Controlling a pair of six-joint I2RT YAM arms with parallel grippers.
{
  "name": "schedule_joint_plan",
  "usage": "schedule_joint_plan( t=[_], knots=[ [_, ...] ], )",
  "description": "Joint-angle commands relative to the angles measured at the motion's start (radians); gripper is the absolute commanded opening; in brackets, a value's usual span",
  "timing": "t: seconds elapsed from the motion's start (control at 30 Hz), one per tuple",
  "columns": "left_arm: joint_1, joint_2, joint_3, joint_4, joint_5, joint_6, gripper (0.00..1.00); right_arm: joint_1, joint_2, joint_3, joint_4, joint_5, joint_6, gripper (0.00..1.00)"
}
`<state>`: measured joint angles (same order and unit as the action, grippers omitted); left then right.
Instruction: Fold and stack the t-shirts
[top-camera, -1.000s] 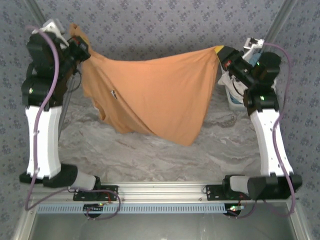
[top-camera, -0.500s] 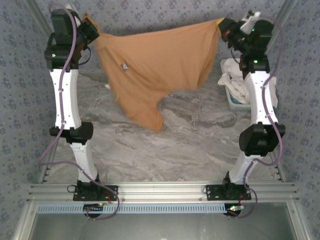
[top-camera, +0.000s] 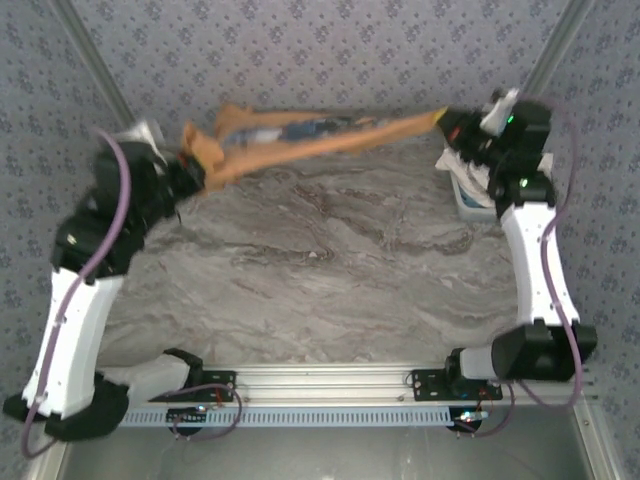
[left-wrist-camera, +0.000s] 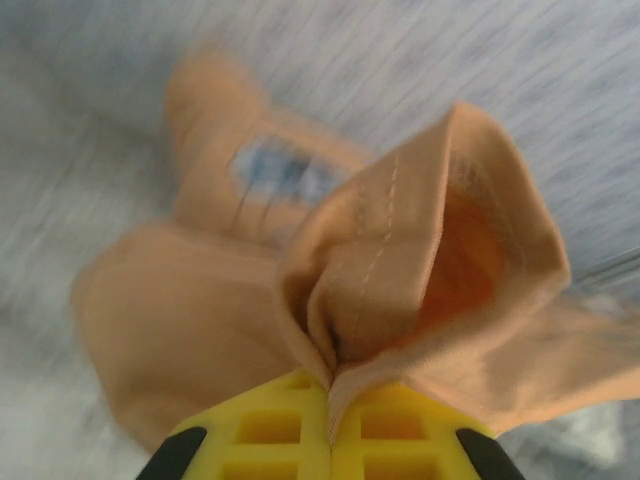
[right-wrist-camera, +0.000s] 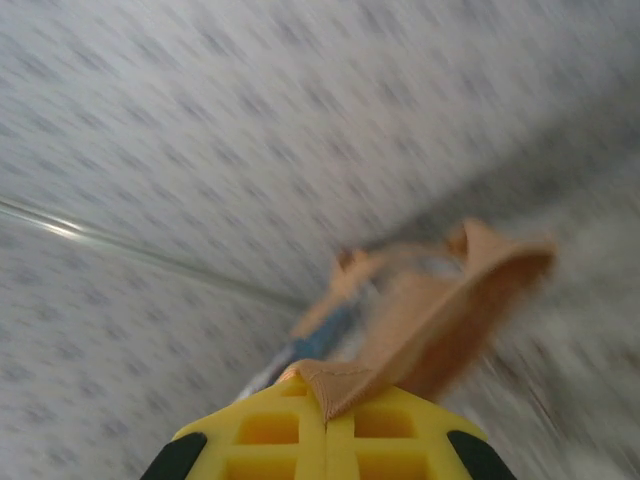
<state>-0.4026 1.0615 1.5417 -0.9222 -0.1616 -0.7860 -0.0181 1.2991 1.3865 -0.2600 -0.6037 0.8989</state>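
Tan-orange t-shirt (top-camera: 300, 145): soft knit cloth, pulled into a long twisted band in the air over the far end of the bench (top-camera: 320, 270), sagging slightly toward the left. In the top view it spans from the left gripper (top-camera: 190, 170) to the right gripper (top-camera: 447, 122). It bunches into loose folds near the left end, where a bluish patch shows among them.

In the left wrist view the left gripper (left-wrist-camera: 330, 400) has its yellow ribbed fingers pressed together, pinching a stitched hem of the shirt (left-wrist-camera: 200, 330). The hem flares up into a rounded open fold. A small pale blue patch of the shirt's print (left-wrist-camera: 275, 170) sits on the cloth beyond, blurred.

In the right wrist view the right gripper (right-wrist-camera: 328, 392) has its yellow fingers closed on a pointed corner of the shirt (right-wrist-camera: 440, 310). The rest trails away as a blurred strip.

The bench is smooth with a grey marble pattern. The wall (top-camera: 320, 50) is grey with a small repeating print.

The left arm (top-camera: 75, 320) leans out to the left with the elbow bent and the wrist angled inward. The right arm (top-camera: 535, 265) rises steeply with the wrist turned left. A white tub (top-camera: 472, 207) holding crumpled white cloth (top-camera: 460, 165) stands at the far right, just beside the right wrist.
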Motion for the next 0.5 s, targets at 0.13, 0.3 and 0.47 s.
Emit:
schedule_joint_plan(
  t=[0.13,0.3,0.47],
  knots=[
    [-0.008,-0.125,-0.477,-0.013,0.093,-0.269,0.71,0.113,-0.198,-0.489,-0.315,0.225,-0.164,0.76],
    [0.08,-0.091,-0.476,-0.115,0.113,-0.2,0.73,0.145,-0.289,-0.611,-0.39,0.274,-0.124,0.72],
    [0.311,-0.07,-0.595,0.006,0.273,-0.167,0.61,0.306,-0.256,-0.725,-0.194,0.341,0.047,0.62]
  ],
)
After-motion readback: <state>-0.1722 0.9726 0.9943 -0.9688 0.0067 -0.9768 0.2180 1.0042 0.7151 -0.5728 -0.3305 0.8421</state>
